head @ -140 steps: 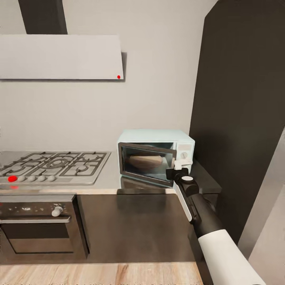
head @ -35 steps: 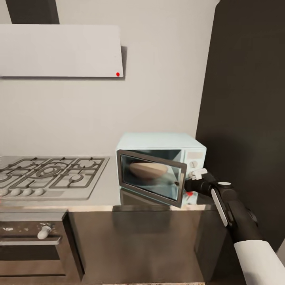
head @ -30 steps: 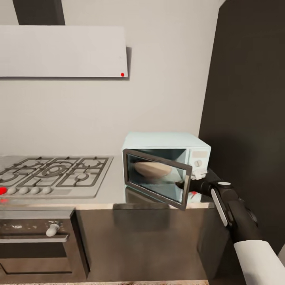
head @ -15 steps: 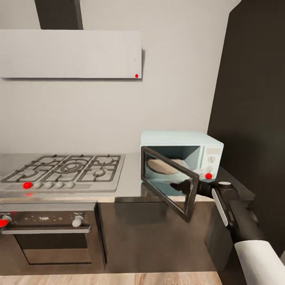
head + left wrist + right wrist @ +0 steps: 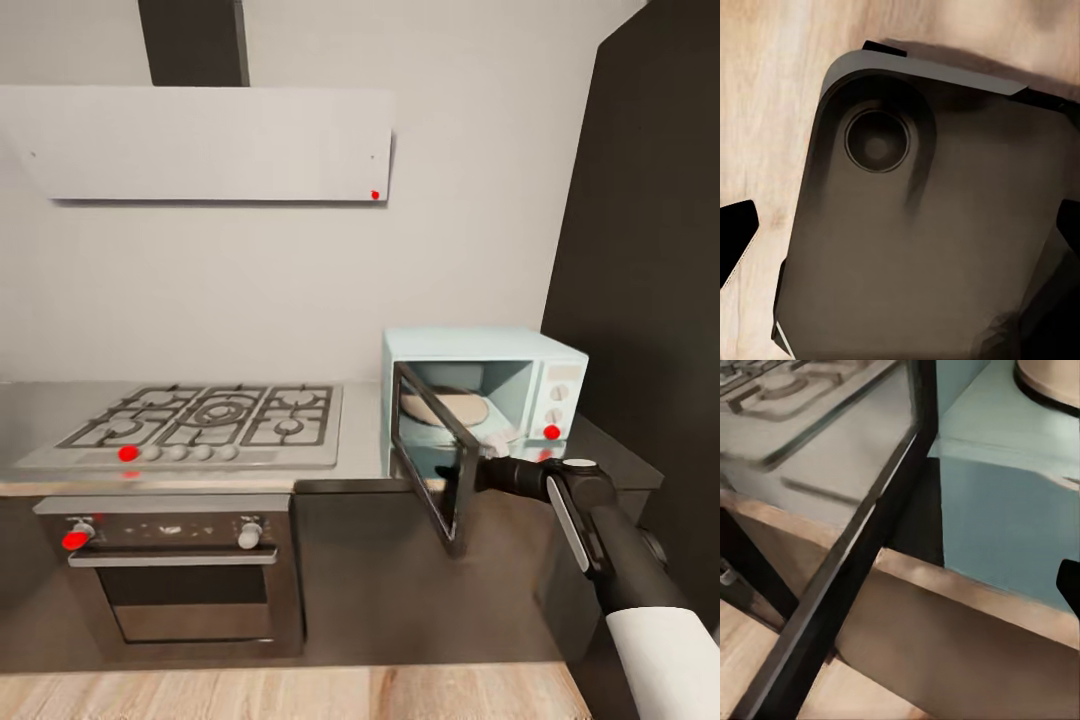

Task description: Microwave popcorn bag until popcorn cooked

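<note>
Bag's not in: only the turntable plate sits inside the microwave (image 5: 487, 405). My right tool (image 5: 492, 462) is at the open door's (image 5: 432, 455) edge, grip unclear. Next: fetch the bag.

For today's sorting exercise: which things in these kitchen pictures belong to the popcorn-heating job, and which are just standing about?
Job:
microwave, door open
turntable plate inside it
countertop
right gripper at the door's edge

Standing about:
gas hob
oven
hood

Mint-blue microwave (image 5: 470, 345), tan turntable plate (image 5: 452, 407), grey countertop (image 5: 40, 405), steel hob (image 5: 205, 425), white hood (image 5: 205, 143).
</note>
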{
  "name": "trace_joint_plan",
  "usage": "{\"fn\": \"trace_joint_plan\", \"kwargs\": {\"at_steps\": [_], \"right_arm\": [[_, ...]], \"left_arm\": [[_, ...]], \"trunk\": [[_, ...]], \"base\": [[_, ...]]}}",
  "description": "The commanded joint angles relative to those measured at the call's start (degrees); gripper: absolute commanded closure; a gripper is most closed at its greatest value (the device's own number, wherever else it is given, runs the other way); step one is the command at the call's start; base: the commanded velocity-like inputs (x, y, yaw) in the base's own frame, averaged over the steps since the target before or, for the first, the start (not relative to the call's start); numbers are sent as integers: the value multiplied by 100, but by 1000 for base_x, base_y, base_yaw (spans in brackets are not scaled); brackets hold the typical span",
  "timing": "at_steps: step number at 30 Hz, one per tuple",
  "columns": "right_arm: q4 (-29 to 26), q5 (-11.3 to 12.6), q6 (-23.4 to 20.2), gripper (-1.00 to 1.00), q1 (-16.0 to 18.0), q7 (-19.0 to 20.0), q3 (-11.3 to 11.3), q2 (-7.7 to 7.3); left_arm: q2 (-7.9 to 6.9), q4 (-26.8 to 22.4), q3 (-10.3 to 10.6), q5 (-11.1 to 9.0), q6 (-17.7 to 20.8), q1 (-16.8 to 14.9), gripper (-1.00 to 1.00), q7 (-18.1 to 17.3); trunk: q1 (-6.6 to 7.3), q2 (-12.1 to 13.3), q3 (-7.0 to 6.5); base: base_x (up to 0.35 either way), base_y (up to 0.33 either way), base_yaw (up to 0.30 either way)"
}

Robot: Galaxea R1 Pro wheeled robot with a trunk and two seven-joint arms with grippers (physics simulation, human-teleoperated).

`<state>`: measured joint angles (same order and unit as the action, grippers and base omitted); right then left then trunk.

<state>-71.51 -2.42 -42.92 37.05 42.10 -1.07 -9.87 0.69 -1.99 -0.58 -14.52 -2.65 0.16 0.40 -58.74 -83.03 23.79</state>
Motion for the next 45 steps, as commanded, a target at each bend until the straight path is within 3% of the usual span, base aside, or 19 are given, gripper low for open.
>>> {"fn": "trace_joint_plan", "kwargs": {"at_steps": [1, 10, 16, 19, 21, 25, 30, 36, 38, 40, 41, 44, 45], "right_arm": [[-5, 5, -48, -100, 4, 44, -7, 2], [19, 11, -42, -100, 4, 12, -68, 1], [31, 5, -35, -100, 4, -18, -367, -6], [51, -89, -3, -100, 4, -519, -595, -6], [55, -162, 15, -100, 4, -1393, -858, 0], [50, -179, 32, -100, 4, -2584, -954, 16], [49, -181, 30, -100, 4, -3072, -962, 20], [188, -164, 17, -100, 4, -3125, -956, 44], [735, -163, 26, -100, 4, -3123, -954, 58], [1635, -192, 75, -100, 4, -3139, -942, 44], [2452, -234, 251, -100, 4, -3144, -935, 21], [4254, -522, 1271, -100, 4, -3152, -919, 2], [4986, -734, 1772, -100, 4, -3161, -911, 4]], "left_arm": [[2, -6, -3, -24, -8, 2, -100, 4], [2, -7, -3, -24, -8, 2, -100, 5], [2, -6, -3, -24, -5, 2, -100, 4], [2, -8, 2, -24, -7, 2, -100, 4], [2, -9, 5, -24, -6, 2, -100, 4], [2, -11, 6, -24, -6, 2, -100, 4], [1, -8, 6, -24, -8, 2, -100, 4], [0, -7, 6, -24, -5, 2, -100, 4], [1, -8, 6, -24, -3, 2, -100, 4], [1, -9, 9, -24, -3, 2, -100, 4], [1, -8, 7, -24, -5, 2, -100, 4], [1, -7, 6, -24, -6, 2, -100, 4], [1, -5, 6, -24, -4, 2, -100, 4]], "trunk": [[2, -4, 5], [2, -4, 5], [2, -4, 5], [2, -4, 5], [2, -4, 5], [2, -4, 5], [2, -4, 5], [2, -4, 5], [2, -4, 5], [2, -4, 5], [2, -4, 5], [2, -4, 5], [2, -4, 5]], "base": [[-184, 256, 0], [-188, 237, 0], [-186, 196, 0], [-69, 70, 0], [-12, 13, 0], [-2, 2, 0], [0, 0, 0], [0, 0, 0], [0, 0, 0], [0, 0, 0], [0, 0, 0], [0, 0, 0], [0, 0, 0]]}}
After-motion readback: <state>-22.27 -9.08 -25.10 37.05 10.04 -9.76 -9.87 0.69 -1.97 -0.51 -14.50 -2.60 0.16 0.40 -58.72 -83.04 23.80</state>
